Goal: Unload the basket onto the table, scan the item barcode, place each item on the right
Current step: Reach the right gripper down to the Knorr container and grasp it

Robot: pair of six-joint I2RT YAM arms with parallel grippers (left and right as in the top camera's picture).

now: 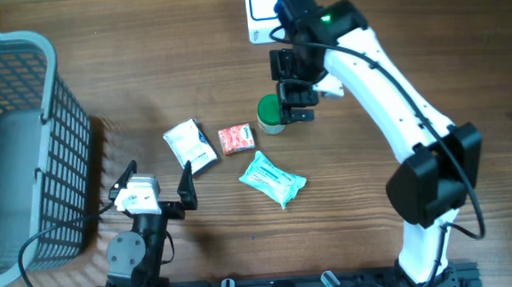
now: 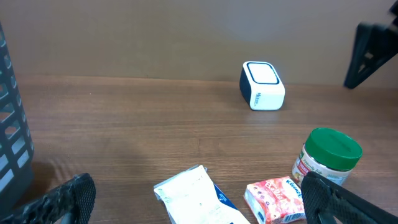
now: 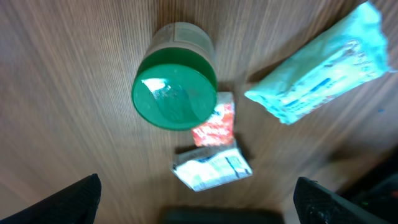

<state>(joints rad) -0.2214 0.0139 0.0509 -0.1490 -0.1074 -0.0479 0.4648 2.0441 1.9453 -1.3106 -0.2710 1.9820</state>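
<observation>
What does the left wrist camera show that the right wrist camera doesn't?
Only the left wrist view shows the white scanner box at the far side of the table and the edge of the dark basket on the left. Only the right wrist view shows the teal wipes pack, seen from straight above. Both show the green-lidded jar, the red snack packet and the white packet on the wooden table.

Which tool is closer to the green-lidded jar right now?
Right. The right tool hangs open over the green-lidded jar, its camera looking down on the lid. The left tool sits open near the basket, with the white packet between it and the jar.
</observation>
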